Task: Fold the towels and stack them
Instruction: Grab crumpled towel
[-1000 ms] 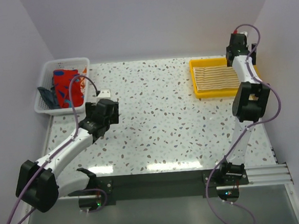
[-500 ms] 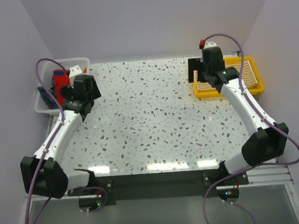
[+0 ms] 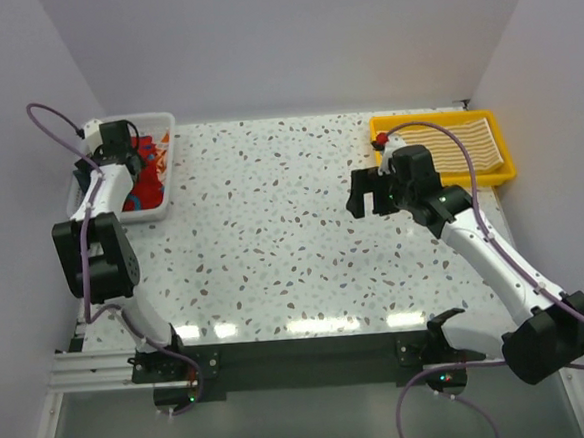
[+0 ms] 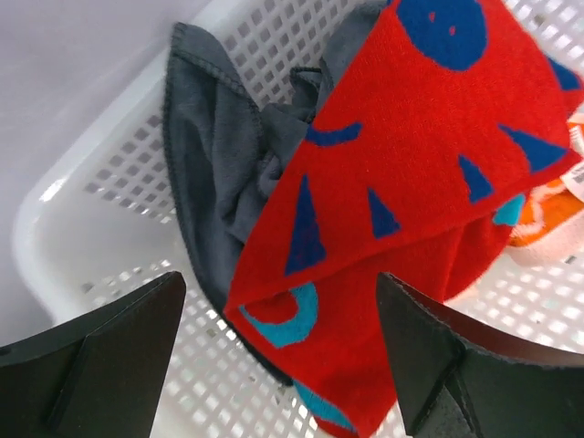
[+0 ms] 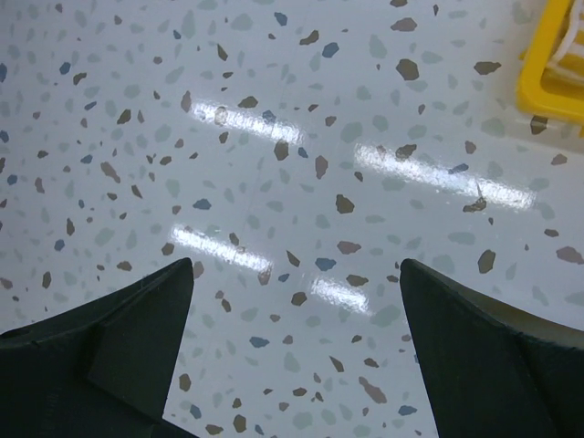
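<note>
Left fingers (image 4: pixel 109 356), released above the red blue-patterned terry towel (image 4: pixel 411 155), could also pinch the crumpled dark-grey cloth (image 4: pixel 219 173) (tucked underneath); right fingers (image 5: pixel 493 356) released too.

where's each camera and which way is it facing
Top external: above and behind, looking down on the table; left arm and right arm show.
Left wrist: looking down into the basket at the red towel; own fingers.
Right wrist: looking down at speckled table, tray corner; own fingers.
Shared: basket and red towel, in top and left wrist.
</note>
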`<control>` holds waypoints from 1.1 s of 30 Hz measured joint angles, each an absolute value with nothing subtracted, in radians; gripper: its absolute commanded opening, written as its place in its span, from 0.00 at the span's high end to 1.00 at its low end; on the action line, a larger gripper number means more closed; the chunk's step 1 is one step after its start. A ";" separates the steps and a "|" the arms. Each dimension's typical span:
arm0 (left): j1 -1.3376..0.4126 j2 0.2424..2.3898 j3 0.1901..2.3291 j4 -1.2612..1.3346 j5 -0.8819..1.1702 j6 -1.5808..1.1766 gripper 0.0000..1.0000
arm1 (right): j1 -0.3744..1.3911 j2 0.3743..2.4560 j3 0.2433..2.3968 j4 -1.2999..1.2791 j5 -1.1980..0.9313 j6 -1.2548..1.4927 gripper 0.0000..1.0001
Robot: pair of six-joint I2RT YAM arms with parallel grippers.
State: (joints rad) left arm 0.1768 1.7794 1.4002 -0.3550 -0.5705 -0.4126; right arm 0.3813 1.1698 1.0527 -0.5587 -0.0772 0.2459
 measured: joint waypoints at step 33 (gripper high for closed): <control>0.194 1.868 1.629 -0.357 -0.469 -0.383 1.00 | 0.388 1.208 1.030 -0.575 -0.149 0.247 0.01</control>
State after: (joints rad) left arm 0.1944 1.8683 1.6287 -0.3569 -0.4694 -0.3828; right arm 0.3882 1.2083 1.0302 -0.5751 -0.1490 0.2474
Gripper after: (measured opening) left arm 0.045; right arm 0.986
